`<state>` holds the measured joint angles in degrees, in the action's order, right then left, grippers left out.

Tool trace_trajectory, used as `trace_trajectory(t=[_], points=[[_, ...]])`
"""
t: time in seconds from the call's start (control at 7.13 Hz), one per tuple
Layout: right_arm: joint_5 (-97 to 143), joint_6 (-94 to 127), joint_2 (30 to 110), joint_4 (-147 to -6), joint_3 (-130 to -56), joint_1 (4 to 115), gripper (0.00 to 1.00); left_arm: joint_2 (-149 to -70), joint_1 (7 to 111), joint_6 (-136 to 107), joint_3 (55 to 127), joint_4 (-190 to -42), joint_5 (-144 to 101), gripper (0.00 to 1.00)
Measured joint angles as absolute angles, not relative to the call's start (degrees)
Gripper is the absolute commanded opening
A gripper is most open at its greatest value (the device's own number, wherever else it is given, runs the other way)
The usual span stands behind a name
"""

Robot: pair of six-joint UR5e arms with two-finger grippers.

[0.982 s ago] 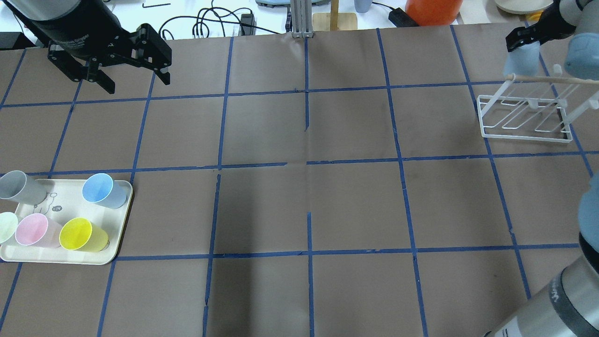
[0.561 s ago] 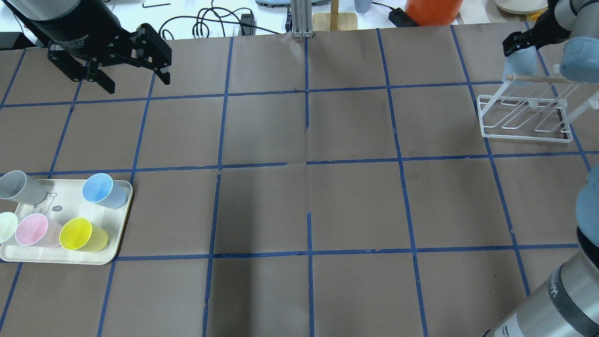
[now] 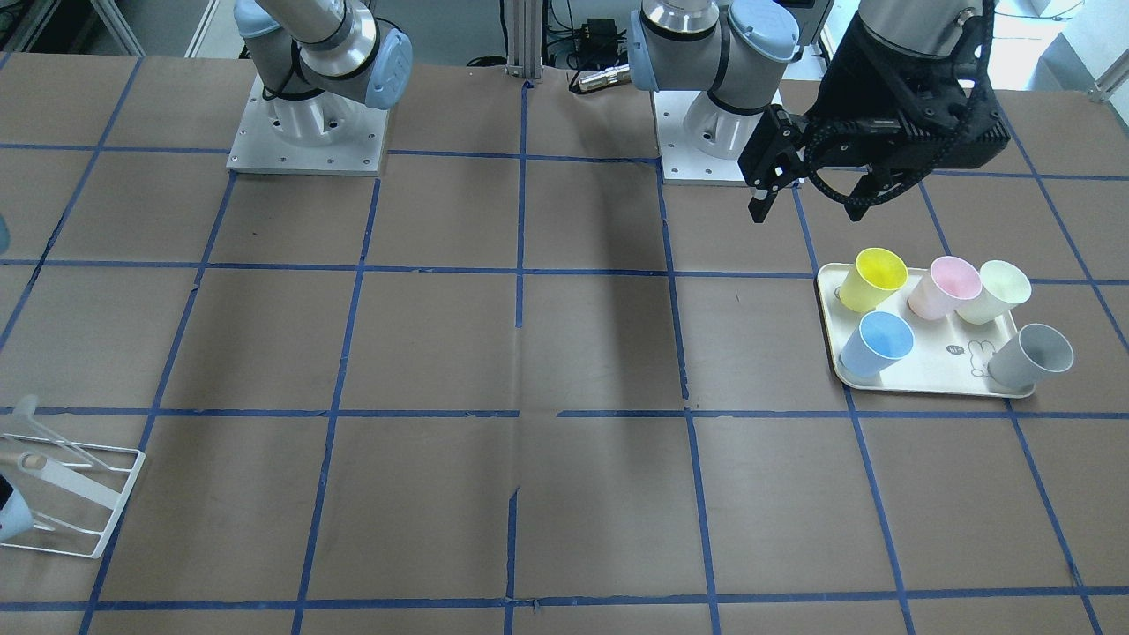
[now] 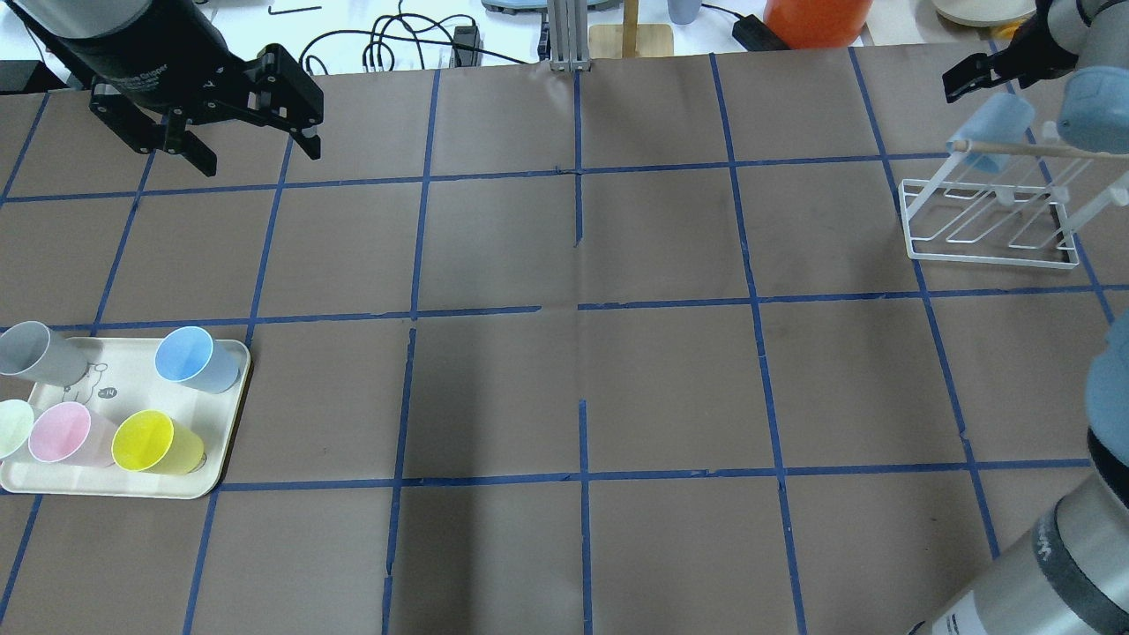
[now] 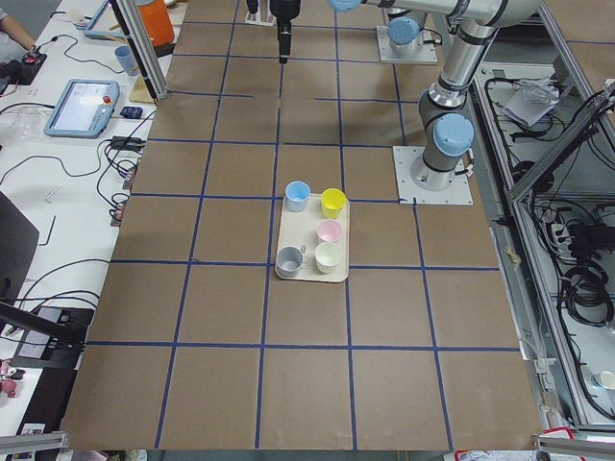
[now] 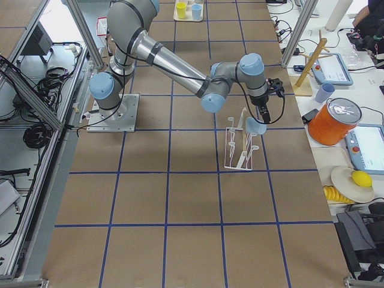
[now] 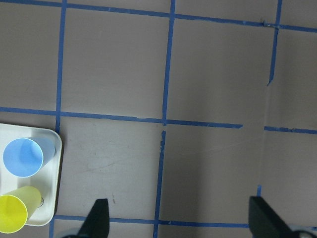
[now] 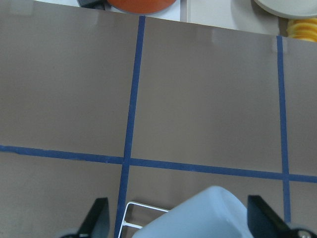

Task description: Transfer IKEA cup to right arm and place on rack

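The pale blue IKEA cup (image 4: 992, 130) sits tilted over a prong at the far end of the white wire rack (image 4: 988, 251); it also shows in the exterior right view (image 6: 257, 127). My right gripper (image 4: 975, 75) is open and empty, just beyond and above the cup. In the right wrist view the cup (image 8: 208, 215) lies low between the spread fingers (image 8: 99, 218). My left gripper (image 4: 251, 152) is open and empty, high over the far left of the table. A second pale blue cup (image 4: 187, 357) stands on the cream tray (image 4: 225, 441).
The tray also holds a yellow cup (image 4: 150, 441), a pink cup (image 4: 62, 434), a grey cup (image 4: 31, 348) and a pale green cup (image 4: 11, 428). An orange container (image 4: 816, 19), cables and a wooden stand lie beyond the table's far edge.
My right gripper has let go of the pale blue cup. The cup now rests tilted on the rack. The left arm has not moved.
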<state>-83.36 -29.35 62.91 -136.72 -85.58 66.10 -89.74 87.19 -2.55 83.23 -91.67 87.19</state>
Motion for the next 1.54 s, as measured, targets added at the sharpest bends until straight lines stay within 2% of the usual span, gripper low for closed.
trace_trajectory(t=[0.42,0.98,1.54], points=[[-84.0,-29.0,64.5,-131.8,-81.7,66.5,1.0,-89.8,87.1,-2.5,83.2,-91.5,87.1,1.0],[-84.6,-23.6,69.3,-100.3,-69.1,67.9,1.0,-89.8,87.0,-2.5,83.2,-90.9,87.1,1.0],[-86.2,-10.1,74.8,-83.3,-67.8,77.9,1.0,-89.7,87.1,-2.4,83.2,-90.9,87.3,1.0]])
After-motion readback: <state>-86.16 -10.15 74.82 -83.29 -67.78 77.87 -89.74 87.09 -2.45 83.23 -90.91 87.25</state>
